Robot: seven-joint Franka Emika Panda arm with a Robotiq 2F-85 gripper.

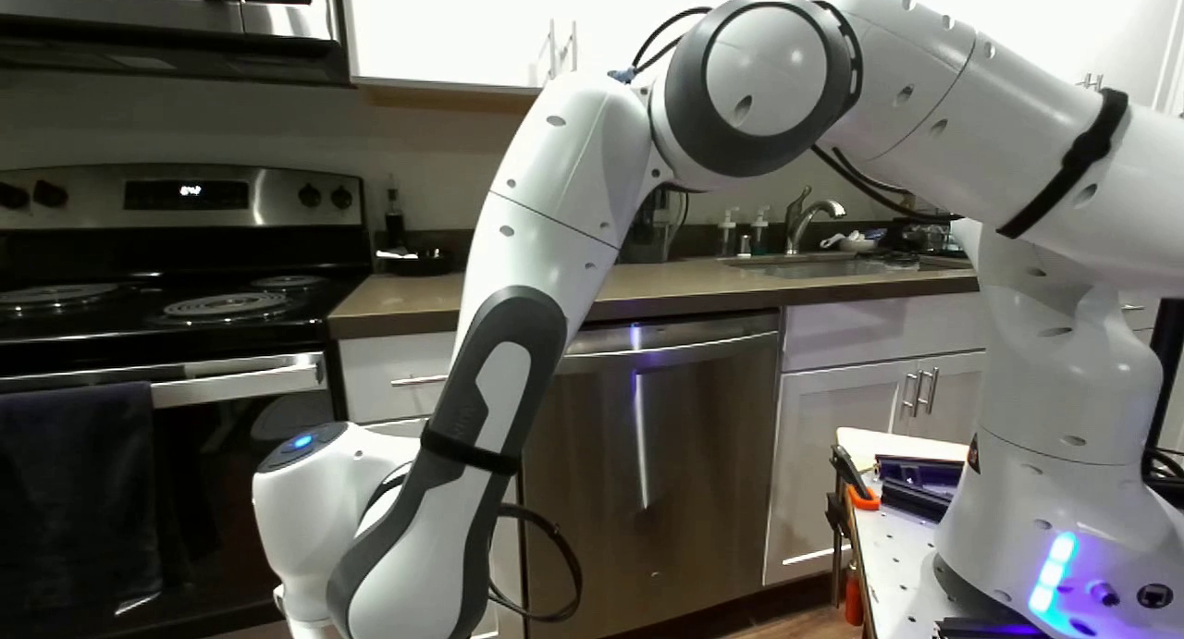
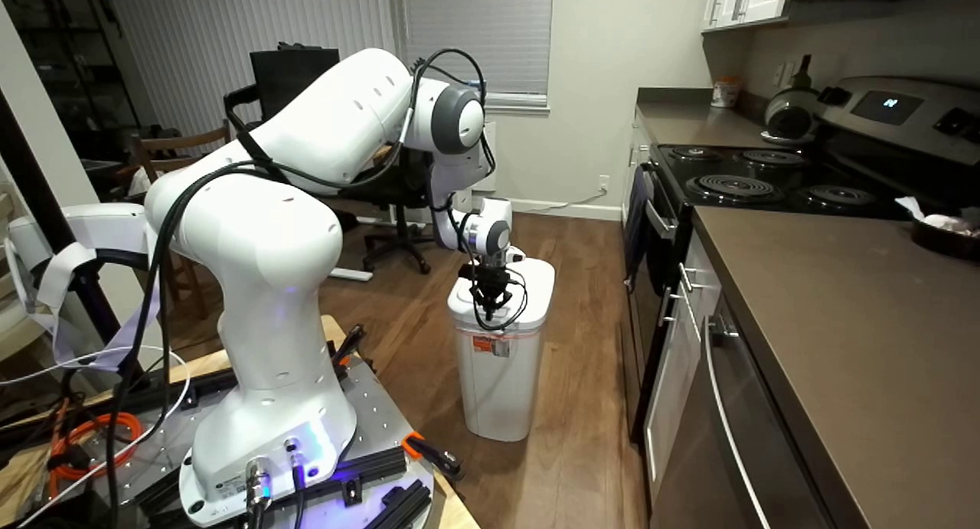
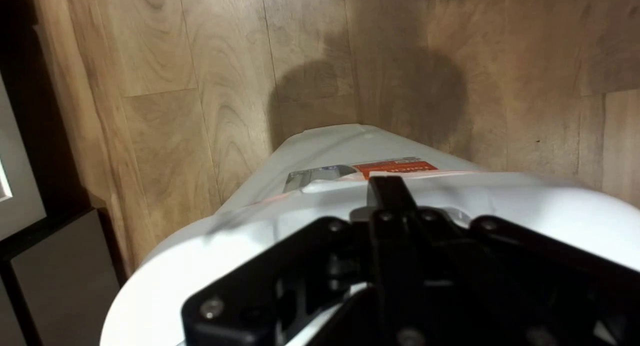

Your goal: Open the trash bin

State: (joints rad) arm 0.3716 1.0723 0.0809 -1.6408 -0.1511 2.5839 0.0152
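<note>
While the gripper (image 2: 490,313) is pointing down, clenched on nothing visible, the trash bin (image 2: 499,391) is standing beneath, the robot-facing edge of its lid (image 2: 538,280) lying nearest the tips

My Panda arm (image 1: 758,75) stands on a perforated tabletop (image 1: 897,565), bent at the top and slanting down in front of the stainless-steel dishwasher (image 1: 684,454). A light strip (image 1: 1053,572) glows blue on my base (image 1: 1008,509). A black cable (image 1: 577,574) loops beside my arm. Behind are an electric coil range (image 1: 176,343), a dark towel (image 1: 74,500) over its oven handle (image 1: 240,385), and a sink (image 1: 823,267) with a faucet (image 1: 795,230).
</note>
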